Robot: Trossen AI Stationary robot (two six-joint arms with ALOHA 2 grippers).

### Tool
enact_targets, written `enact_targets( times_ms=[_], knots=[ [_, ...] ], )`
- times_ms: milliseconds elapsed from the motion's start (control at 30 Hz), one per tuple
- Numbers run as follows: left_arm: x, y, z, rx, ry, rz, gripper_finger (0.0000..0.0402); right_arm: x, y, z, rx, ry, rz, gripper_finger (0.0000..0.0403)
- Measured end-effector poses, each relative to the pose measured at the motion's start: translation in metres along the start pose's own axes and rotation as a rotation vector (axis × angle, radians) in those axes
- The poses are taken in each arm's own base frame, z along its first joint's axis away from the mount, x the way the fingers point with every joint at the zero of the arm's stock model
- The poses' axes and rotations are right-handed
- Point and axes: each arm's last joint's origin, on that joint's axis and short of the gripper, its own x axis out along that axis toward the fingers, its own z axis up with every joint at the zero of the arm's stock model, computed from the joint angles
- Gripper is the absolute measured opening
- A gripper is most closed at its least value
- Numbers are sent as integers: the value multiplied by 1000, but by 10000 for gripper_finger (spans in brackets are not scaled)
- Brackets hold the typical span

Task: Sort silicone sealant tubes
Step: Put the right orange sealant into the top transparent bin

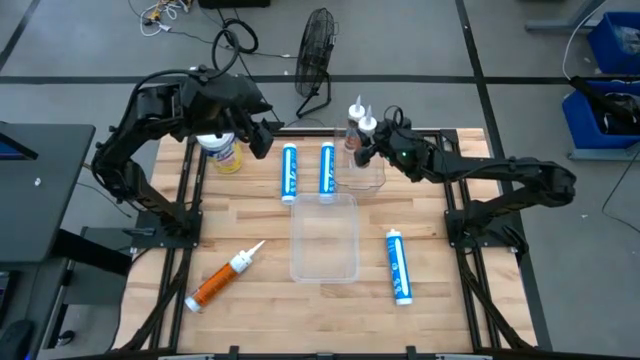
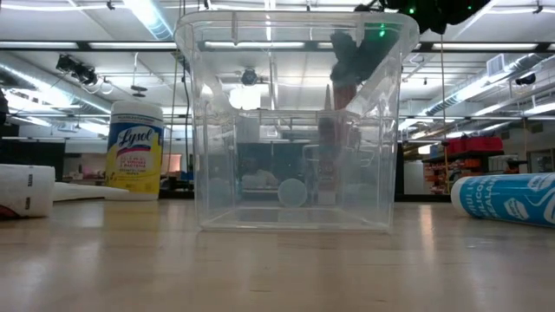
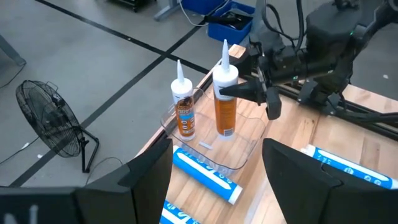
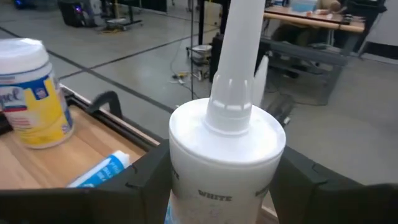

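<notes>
Two orange sealant tubes stand upright in a small clear bin (image 1: 362, 172) at the far middle of the table. One tube (image 3: 183, 112) stands free with its base on the bin floor. My right gripper (image 1: 368, 140) is shut on the other (image 3: 225, 102). Two blue tubes (image 1: 289, 172) (image 1: 327, 170) lie side by side left of that bin. A third blue tube (image 1: 398, 265) lies near right, and an orange one (image 1: 222, 278) near left. My left gripper (image 1: 268, 135) hangs open and empty at the far left, above the table. My right gripper pinches the orange tube's top end (image 4: 217, 186), just under its white shoulder and nozzle, between its two fingers. The fingers (image 3: 245, 92) come level from the table's right, across the tube. The tube is upright with its base down in the bin; whether it rests on the floor I cannot tell.
A larger clear bin (image 1: 323, 262) stands at the table's middle, and in the low view it fills the front (image 2: 217, 130). A squat yellow canister (image 1: 225, 150) with a white lid stands at the far left under my left arm. A floor fan (image 1: 315, 50) stands beyond the far edge.
</notes>
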Motion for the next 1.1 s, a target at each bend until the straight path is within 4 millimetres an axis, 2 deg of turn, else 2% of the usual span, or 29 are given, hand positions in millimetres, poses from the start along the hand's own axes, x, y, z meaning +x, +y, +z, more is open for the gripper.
enact_targets(
  times_ms=[167, 433, 867, 1100],
  knots=[
    [0, 0, 0, 0, 0, 0, 252, 0, -2, -18, 45, -36, 9, 211],
    [0, 0, 0, 0, 0, 0, 252, 0, -8, -45, 8, -24, -68, 211],
    [0, 0, -1, 1, 5, 1, 252, 4, -10, -69, -31, -7, -96, 211],
    [0, 0, -1, 3, 9, 2, 252, 8, -7, -72, -47, -8, -93, 212]
  ],
)
